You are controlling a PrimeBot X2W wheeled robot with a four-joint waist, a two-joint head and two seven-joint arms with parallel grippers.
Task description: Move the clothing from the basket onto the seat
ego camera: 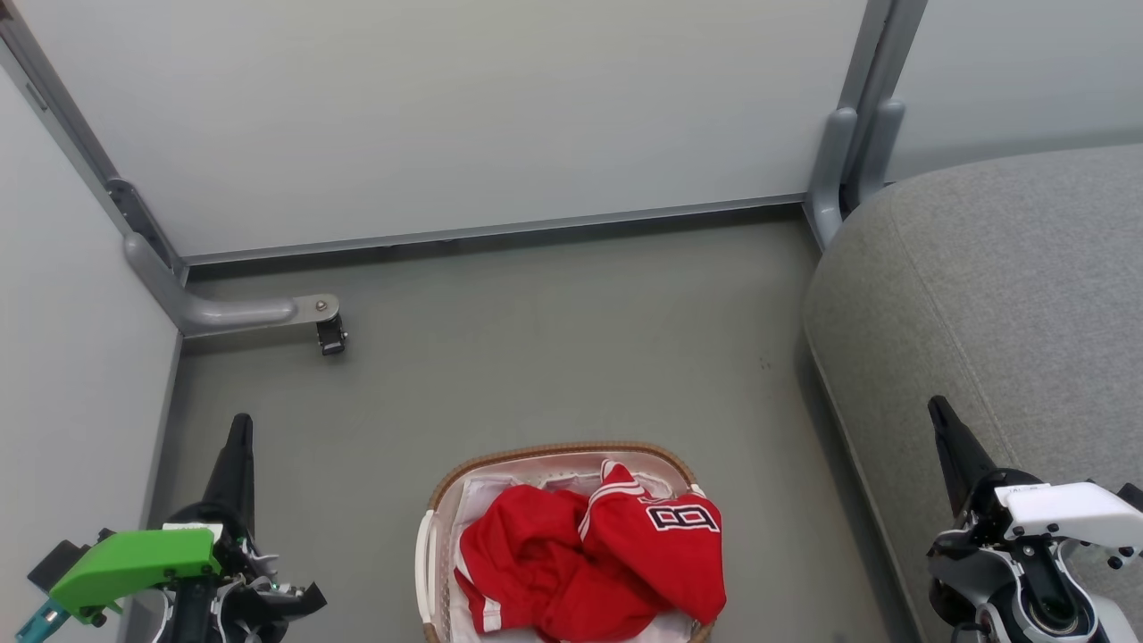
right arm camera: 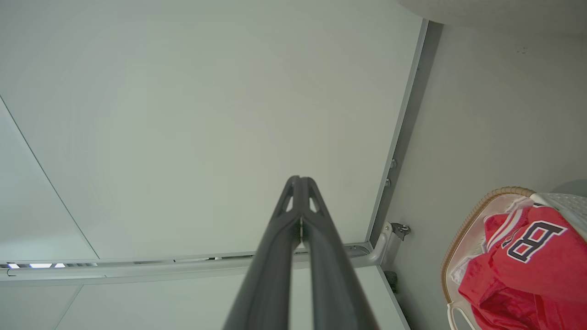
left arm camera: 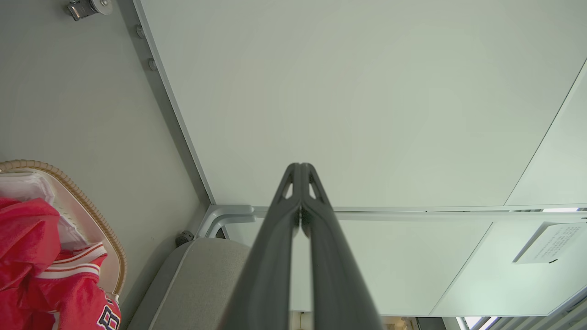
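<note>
The red clothing (ego camera: 594,558) lies heaped in the basket (ego camera: 464,471) at the bottom centre of the head view; one garment with white striped trim and a navy-and-white "B" drapes over the right rim, the plain red one lies to its left. The grey seat (ego camera: 991,295) fills the right side. My left gripper (ego camera: 241,420) stands shut at the lower left, apart from the basket. My right gripper (ego camera: 936,404) is shut at the lower right, in front of the seat. The wrist views show the left gripper (left arm camera: 301,166), the right gripper (right arm camera: 300,178) and the clothing (left arm camera: 27,256) (right arm camera: 527,270).
White partition panels (ego camera: 446,107) close the back and left. A grey metal foot with a small caster (ego camera: 331,336) juts onto the grey floor (ego camera: 554,357) at the back left. A grey post (ego camera: 848,152) stands beside the seat's far corner. A white liner (ego camera: 487,496) lines the basket.
</note>
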